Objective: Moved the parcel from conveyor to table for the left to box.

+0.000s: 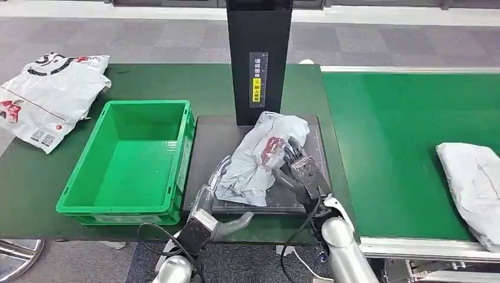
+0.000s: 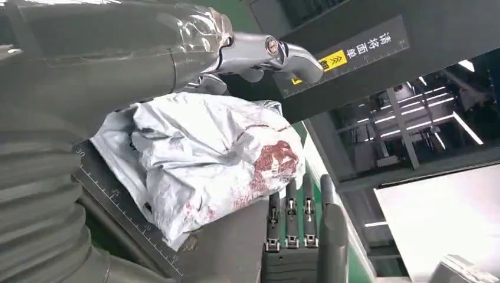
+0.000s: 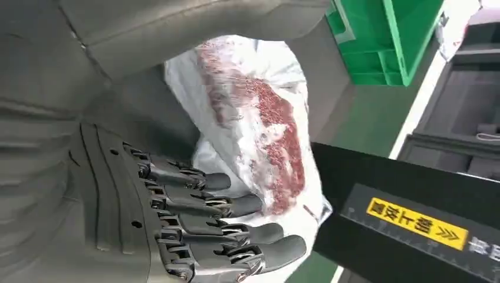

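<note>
A crumpled grey-white parcel (image 1: 262, 154) with a red print lies on the black weighing platform (image 1: 215, 138), just in front of the black post. My left hand (image 1: 211, 197) reaches in at its near left corner. Its fingers are spread and touch the bag's edge, and its thumb sticks out below the platform. In the left wrist view these fingers (image 2: 268, 50) stretch over the parcel (image 2: 200, 159). On the bag's right side lies my right hand (image 1: 299, 168), fingers straight against the parcel (image 3: 259, 112), not closed round it. The left wrist view shows this right hand (image 2: 295, 230) beside the bag.
An empty green crate (image 1: 177, 159) stands directly left of the platform. The black post (image 1: 259, 59) rises behind the parcel. A second grey parcel (image 1: 471, 174) lies on the green conveyor (image 1: 383, 147) at right. White printed bags (image 1: 50, 97) lie at the table's far left.
</note>
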